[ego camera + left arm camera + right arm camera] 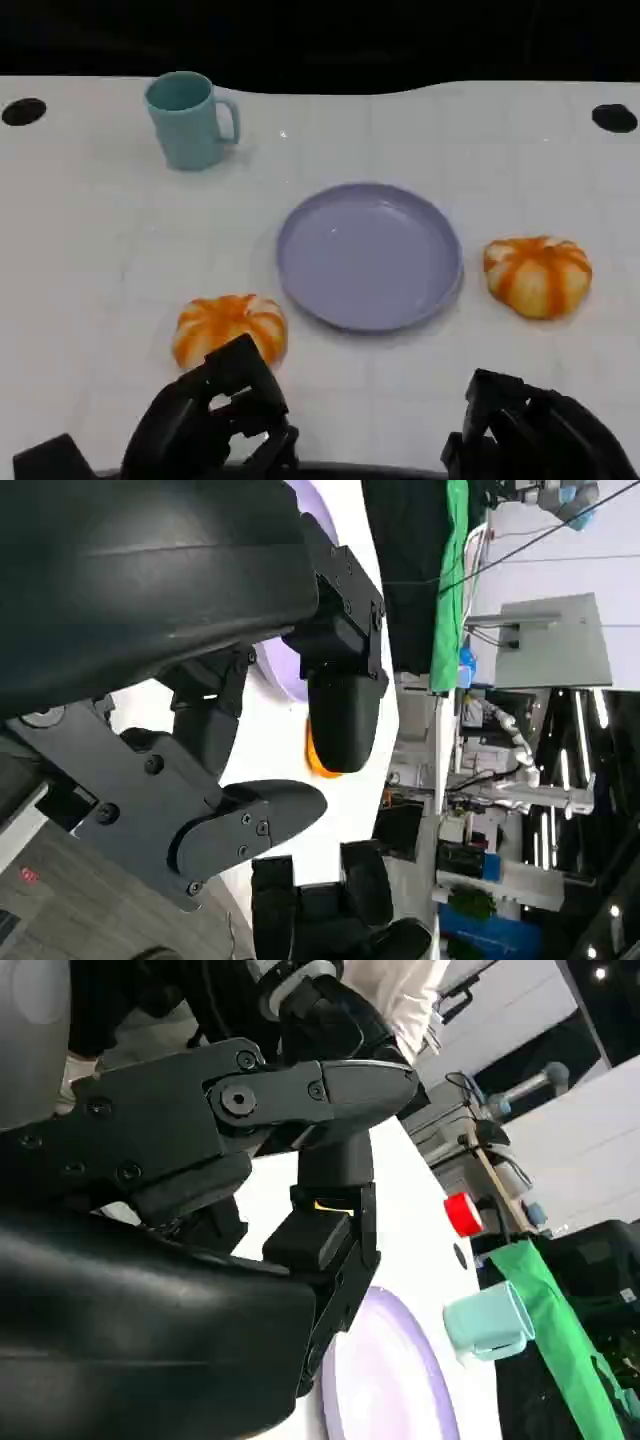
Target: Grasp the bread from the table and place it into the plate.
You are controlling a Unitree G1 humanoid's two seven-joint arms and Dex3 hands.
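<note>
- The plate (370, 256), pale lilac and bare, lay near the middle of the white table (90, 260), where either arm could reach it; its rim also showed in the left wrist view (285, 675) and the right wrist view (385, 1380).
- Two orange-and-cream striped breads lay on the table, one on each side of the plate, so each hand had one on its own side.
- The near-left bread (229, 327) sat just beside the plate's lower-left rim, apart from it and not yet in the dish.
- The right bread (538, 275) rested close to the plate's right edge, also still on the table.
- The left hand (215, 415) hung just in front of the near-left bread, its fingers (245, 362) loosely curled and parted, holding nothing; that placing read as an approach to a grasp rather than a grip.
- In the left wrist view a sliver of orange showed past the fingers (343, 715), which suggested the hand was aimed toward bread.
- The right hand (530, 435) sat low at the near edge, well short of the right bread, its fingers (490, 395) bent with nothing in them; whether they were fully closed I could not tell.
- A teal mug (190, 120) stood upright at the far left, well away from the plate and outside the likely carrying path.
- Judged from this, the task was at its start: no bread lifted, none delivered.
</note>
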